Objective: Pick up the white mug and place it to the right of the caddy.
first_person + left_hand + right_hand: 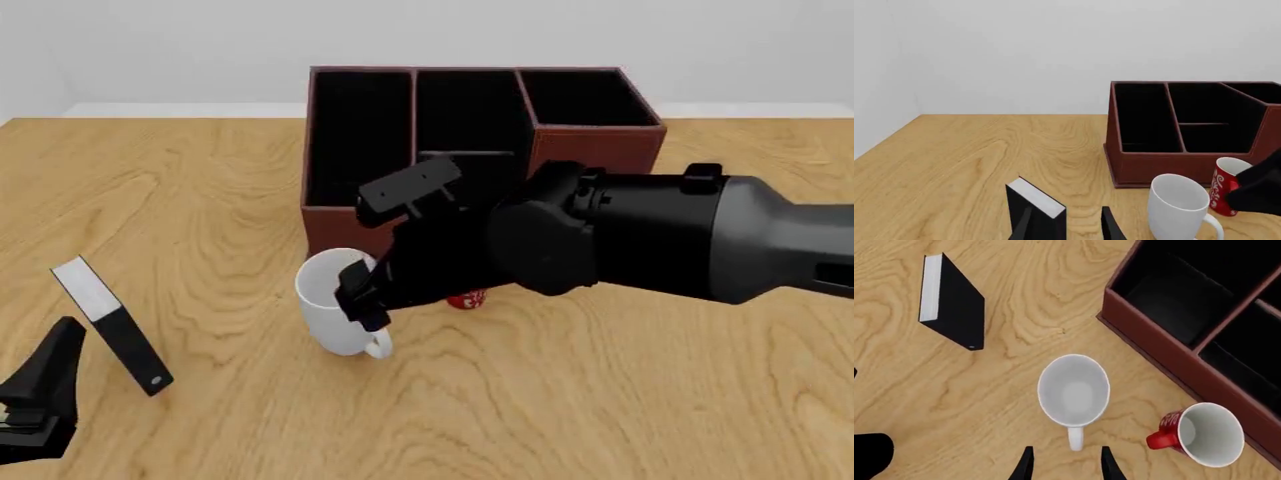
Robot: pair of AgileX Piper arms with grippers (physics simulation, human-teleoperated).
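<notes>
I had a light wood-grain tabletop in front of me, backed by a plain pale wall. The large dark red-brown rectangular caddy with black-lined compartments stood toward the far edge, about midway across. Near the left part of the near edge a small black slab with a white end stood leaning. A slim red mug with white pattern stood upright just beside the caddy's near wall, and my right arm hid most of it in the front view.

The plain glossy white mug stood upright, mouth up, on the tabletop just in front of the caddy's left near corner, close beside the red mug and apart from it. Its loop handle pointed toward the near edge, slightly to the right.

My right tool hung above the white mug, fingers apart, with the handle in line with the gap between them and nothing held. My left tool sat low by the near left corner close to the slab, fingers apart and empty.
</notes>
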